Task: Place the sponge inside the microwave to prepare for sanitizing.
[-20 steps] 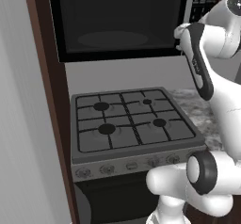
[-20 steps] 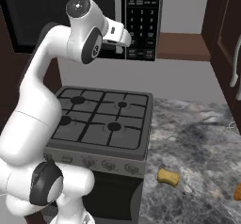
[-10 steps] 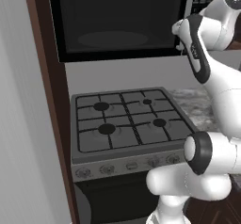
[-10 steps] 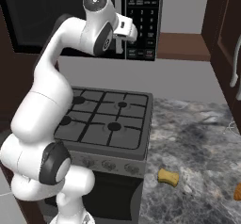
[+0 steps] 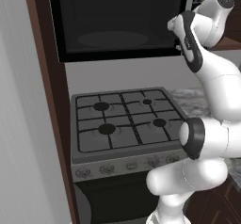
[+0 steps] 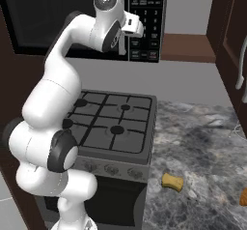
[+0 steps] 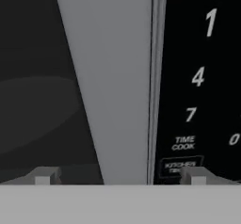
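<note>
gripper jaws wide apart, empty, up at microwave door edge; sponge on bench.

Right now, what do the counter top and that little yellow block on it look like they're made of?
The counter looks like polished stone, maybe granite: mottled grey with dark veins. The sponge looks like soft foam: a matte yellowish-tan block with rounded edges. Both are rendered, so this is only appearance.

Sponge on counter beside stove
</note>
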